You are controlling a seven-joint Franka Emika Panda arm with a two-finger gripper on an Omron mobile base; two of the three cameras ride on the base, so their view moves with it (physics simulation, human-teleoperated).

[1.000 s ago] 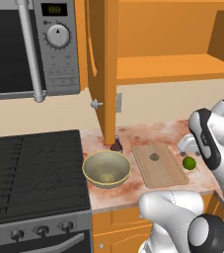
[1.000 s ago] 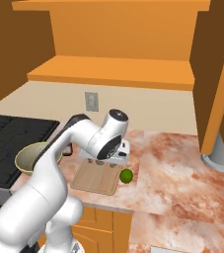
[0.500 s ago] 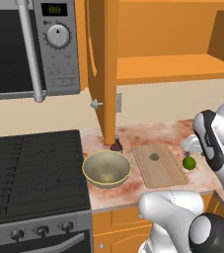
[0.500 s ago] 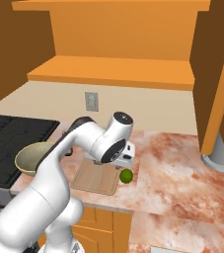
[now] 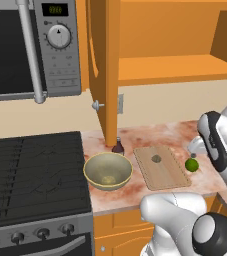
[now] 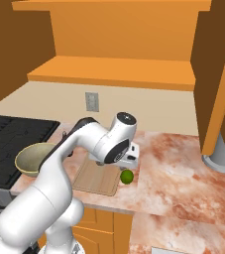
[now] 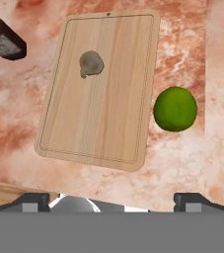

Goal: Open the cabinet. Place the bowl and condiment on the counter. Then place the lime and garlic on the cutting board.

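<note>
Hanging over the marbled counter [image 5: 150, 200] at the right of the left base view, the end effector [image 7: 111, 200] had its jaws spread wide apart, gripping nothing. Nearest sat one bowl [image 5: 108, 170] at lower centre and one lime [image 5: 192, 164] on the stone just beside the single cutting board [image 5: 162, 167]. One garlic [image 5: 156, 159] lay on that board. Behind the bowl stood one condiment [image 5: 117, 147]. Farther up, the cabinet [image 5: 104, 65] door hung open beside a microwave [image 5: 32, 47]; a stove [image 5: 35, 172] filled the lower left.
</note>
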